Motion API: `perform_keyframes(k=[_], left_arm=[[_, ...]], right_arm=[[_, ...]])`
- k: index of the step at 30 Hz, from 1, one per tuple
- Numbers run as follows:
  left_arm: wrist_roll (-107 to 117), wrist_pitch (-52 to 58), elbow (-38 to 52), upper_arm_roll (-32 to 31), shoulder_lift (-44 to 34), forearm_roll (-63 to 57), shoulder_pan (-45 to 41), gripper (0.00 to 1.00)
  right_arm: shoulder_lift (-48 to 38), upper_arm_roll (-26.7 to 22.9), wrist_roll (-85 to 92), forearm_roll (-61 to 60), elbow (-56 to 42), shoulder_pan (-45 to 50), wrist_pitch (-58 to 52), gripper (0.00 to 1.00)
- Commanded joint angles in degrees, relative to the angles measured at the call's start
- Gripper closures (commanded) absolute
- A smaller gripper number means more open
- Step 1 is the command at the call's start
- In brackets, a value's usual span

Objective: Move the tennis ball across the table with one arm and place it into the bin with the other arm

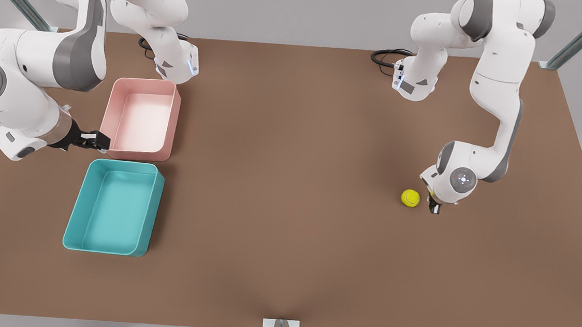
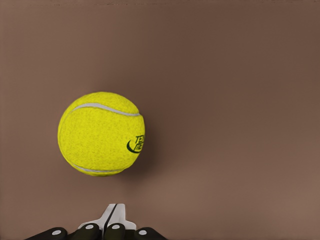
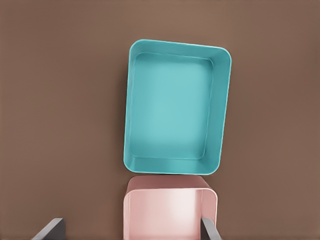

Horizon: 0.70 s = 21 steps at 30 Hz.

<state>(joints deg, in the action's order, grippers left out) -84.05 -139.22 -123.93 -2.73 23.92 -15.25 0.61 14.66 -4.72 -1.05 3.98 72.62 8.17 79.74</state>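
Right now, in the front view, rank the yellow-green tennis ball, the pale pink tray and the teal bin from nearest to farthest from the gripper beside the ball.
From the left gripper, on the front view's right:
1. Small yellow-green tennis ball, right beside it on the brown table, not touching.
2. Pale pink rectangular tray, far across on the front view's left.
3. Teal rectangular plastic bin, also far left; too close to the pink tray to rank firmly.

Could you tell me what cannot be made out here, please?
Front view: whether the left gripper, small and dark, touches the tennis ball beside it.
Right wrist view: part of the pink tray, cut off by the edge.
Front view: the right gripper fingertips by that tray, too small.
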Motion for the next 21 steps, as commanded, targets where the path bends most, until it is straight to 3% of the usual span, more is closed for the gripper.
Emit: perform_keyframes(k=[1, 4, 7, 10, 14, 16, 18, 21], left_arm=[[0.64, -1.05, 0.1, 0.0, -0.01, 0.05, -0.26, 0.79], [3.88, -1.05, 0.18, 0.0, -0.1, 0.14, -2.36, 0.79], [15.92, -1.05, 2.29, 0.09, 1.74, 1.18, -10.89, 0.79], [40.1, -0.27, 6.33, 0.26, 3.5, 11.11, -22.58, 0.79], [62.43, 0.62, 6.51, 0.0, 2.71, 23.51, -26.54, 0.79], [60.5, 1.57, 6.6, 0.0, 1.75, 21.41, -25.23, 0.79], [60.41, 15.97, 9.75, 0.26, -5.63, 15.35, -19.35, 0.79], [62.16, 47.62, 35.94, 0.62, -6.7, 9.45, -11.43, 0.78]], right_arm=[[-0.07, -0.03, 0.09, -0.03, -0.03, 0.0, -0.03, 0.0], [-0.07, -0.03, 0.09, -0.03, -0.03, 0.0, -0.03, 0.0], [-0.07, -0.03, 0.09, -0.03, -0.03, 0.0, -0.03, 0.0], [0.02, 0.06, 0.09, -0.12, -0.03, 0.0, -0.03, 0.0], [0.02, -0.03, 0.09, -0.03, -0.03, 0.0, -0.03, 0.0], [0.02, 0.06, 0.09, -0.03, -0.03, 0.0, -0.03, 0.0], [0.02, 0.06, 0.09, -0.03, -0.03, 0.0, -0.03, 0.0], [0.02, -0.03, 0.09, -0.03, -0.03, 0.0, -0.03, 0.0]])
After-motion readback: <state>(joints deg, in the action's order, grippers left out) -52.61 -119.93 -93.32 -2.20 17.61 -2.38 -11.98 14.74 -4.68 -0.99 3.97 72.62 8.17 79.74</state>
